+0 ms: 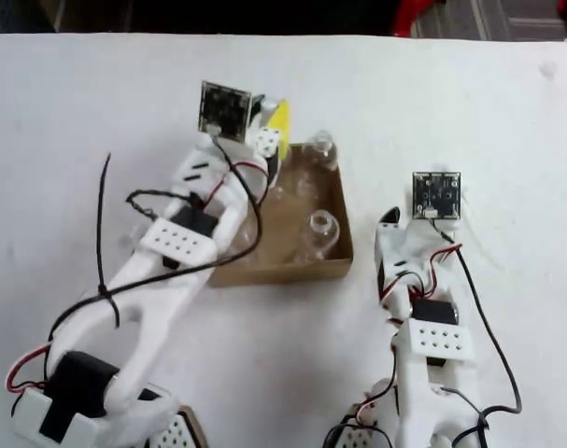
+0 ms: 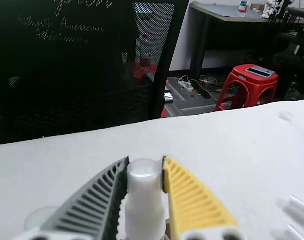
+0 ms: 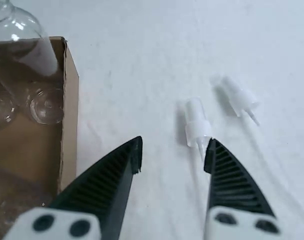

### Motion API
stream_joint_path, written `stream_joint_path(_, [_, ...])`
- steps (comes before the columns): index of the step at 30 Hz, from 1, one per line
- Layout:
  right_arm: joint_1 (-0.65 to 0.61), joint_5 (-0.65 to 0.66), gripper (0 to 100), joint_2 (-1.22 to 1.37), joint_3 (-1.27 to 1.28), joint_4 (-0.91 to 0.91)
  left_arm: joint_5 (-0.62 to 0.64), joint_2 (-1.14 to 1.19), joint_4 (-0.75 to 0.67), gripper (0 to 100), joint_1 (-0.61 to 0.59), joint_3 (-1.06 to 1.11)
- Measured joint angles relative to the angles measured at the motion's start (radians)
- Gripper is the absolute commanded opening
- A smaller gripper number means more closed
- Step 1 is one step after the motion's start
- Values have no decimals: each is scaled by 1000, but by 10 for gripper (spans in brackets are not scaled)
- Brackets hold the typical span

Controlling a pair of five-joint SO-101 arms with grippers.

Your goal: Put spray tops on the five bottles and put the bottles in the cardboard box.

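My left gripper point(image 2: 144, 167) is shut on a white spray top point(image 2: 143, 195), held upright between the grey and yellow fingers. In the high view this gripper point(image 1: 274, 131) hangs over the far left corner of the cardboard box point(image 1: 283, 271). Clear bottles stand in the box, one at the far corner point(image 1: 322, 149) and one near the front point(image 1: 318, 229). My right gripper point(image 3: 174, 150) is open just above the table, right of the box wall point(image 3: 69, 115). Two loose spray tops lie ahead of it, one point(image 3: 197, 127) near a fingertip and another point(image 3: 239, 97) farther off.
The left arm point(image 1: 180, 243) stretches across the box's left side and hides part of its inside. The right arm point(image 1: 423, 327) stands to the right of the box. Beyond the table's far edge are a black mesh chair point(image 2: 91, 65) and a red stool point(image 2: 249, 85).
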Motion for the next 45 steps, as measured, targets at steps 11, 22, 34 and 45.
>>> stream_joint_path(11, [0,0,183,0,0,0,-12,-2,-158,24,38,104])
stream_joint_path(22, [0,0,183,0,0,0,-12,-2,-183,24,40,110])
stream_joint_path(34, [0,0,183,0,0,0,-66,-2,-183,27,40,132])
stream_joint_path(45, [0,0,183,0,0,0,-63,-3,-190,226,37,190])
